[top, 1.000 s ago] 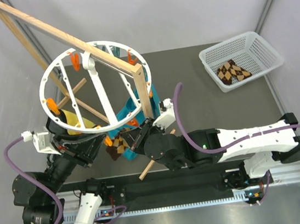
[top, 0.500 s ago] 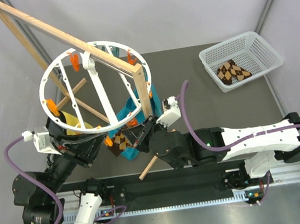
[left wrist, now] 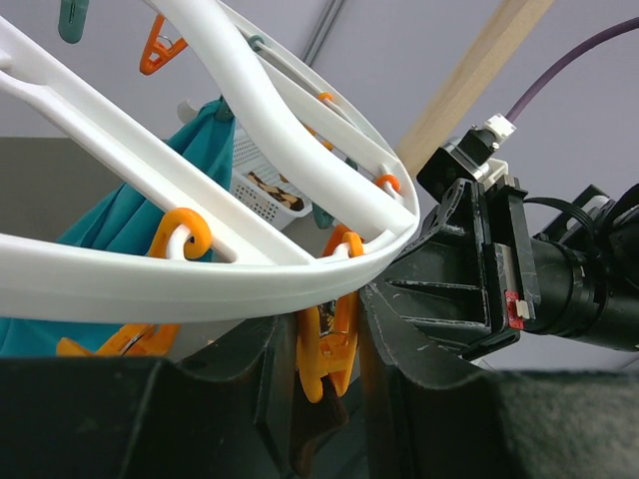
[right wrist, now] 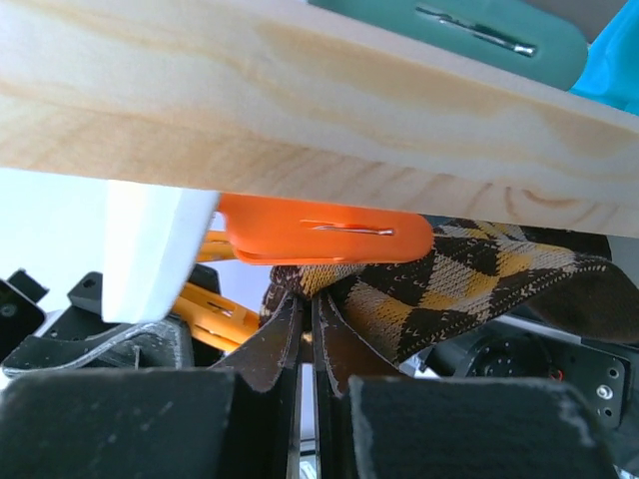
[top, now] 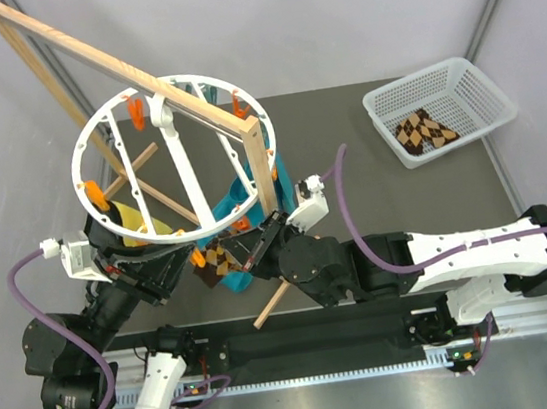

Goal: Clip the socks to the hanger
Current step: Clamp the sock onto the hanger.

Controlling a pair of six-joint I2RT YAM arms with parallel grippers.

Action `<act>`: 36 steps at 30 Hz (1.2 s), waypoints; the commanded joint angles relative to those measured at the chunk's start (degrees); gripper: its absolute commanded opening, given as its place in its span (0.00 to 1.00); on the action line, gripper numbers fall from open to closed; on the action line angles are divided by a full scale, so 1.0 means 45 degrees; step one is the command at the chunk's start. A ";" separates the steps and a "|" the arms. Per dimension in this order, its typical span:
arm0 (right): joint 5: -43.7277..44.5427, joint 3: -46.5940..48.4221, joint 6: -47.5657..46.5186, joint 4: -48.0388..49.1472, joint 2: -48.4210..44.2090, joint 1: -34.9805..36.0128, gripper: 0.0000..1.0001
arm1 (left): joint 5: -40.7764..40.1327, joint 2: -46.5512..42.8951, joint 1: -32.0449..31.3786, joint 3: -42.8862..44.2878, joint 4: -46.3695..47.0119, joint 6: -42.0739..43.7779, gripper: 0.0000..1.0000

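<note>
The white ring hanger (top: pixel 103 136) hangs from the wooden frame, with orange clips around its rim. My left gripper (left wrist: pixel 325 344) sits under the near rim (left wrist: pixel 200 284), shut on an orange clip (left wrist: pixel 339 329) that hangs there. My right gripper (right wrist: pixel 316 304) is shut on the edge of an argyle sock (right wrist: pixel 469 274), just below another orange clip (right wrist: pixel 319 232). From above, that sock (top: pixel 218 259) hangs between the left gripper (top: pixel 190 263) and the right gripper (top: pixel 247 251), under the ring's near edge. A second sock (top: pixel 423 131) lies in the basket.
A wooden frame bar (top: pixel 126 78) crosses over the ring, and its post (top: pixel 261 171) stands right beside my right wrist. A teal cloth (top: pixel 243 203) and a yellow cloth (top: pixel 140 225) hang from the ring. The white mesh basket (top: pixel 482 101) stands at the back right.
My right arm has shifted, lifting the sock slightly up towards the ring's near rim. The left arm and the hanger have not moved.
</note>
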 commanded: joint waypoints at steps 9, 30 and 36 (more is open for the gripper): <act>-0.0432 -0.0353 0.0135 0.0968 -0.0503 -0.0343 0.00 | -0.0134 -0.0069 -0.0026 0.0086 0.0368 0.0246 0.65; -0.3088 -0.0022 -0.4004 -0.0357 -0.0542 -0.0598 0.46 | -0.1307 -0.0421 -0.0026 0.2701 -0.3225 0.0246 0.68; -0.3537 -0.0101 -0.5761 -0.1197 -0.1265 -0.0520 0.50 | -0.0095 -0.0129 -0.0026 0.3074 -0.3772 0.0306 0.63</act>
